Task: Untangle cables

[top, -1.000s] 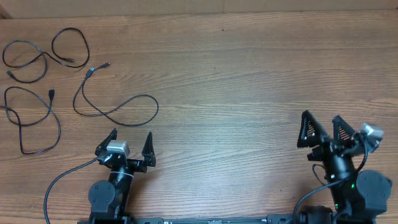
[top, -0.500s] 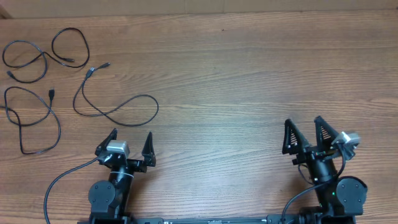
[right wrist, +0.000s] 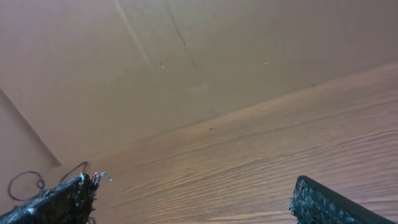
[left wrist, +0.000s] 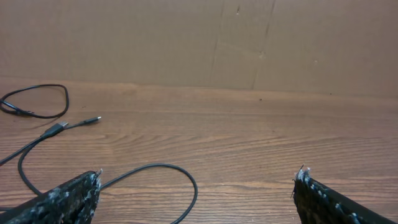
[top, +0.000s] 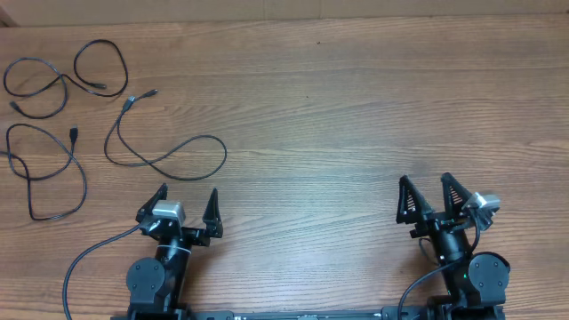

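Right gripper shifted leftward; cables lie apart just beyond left gripper.

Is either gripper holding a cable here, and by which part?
Nothing is held. The left gripper and right gripper are both open and empty; the cables lie loose on the table, clear of both.

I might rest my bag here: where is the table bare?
Free: the table right of the cables, to its right edge. Crowded: the left end, with three cables; the left arm and right arm sit at the near edge.
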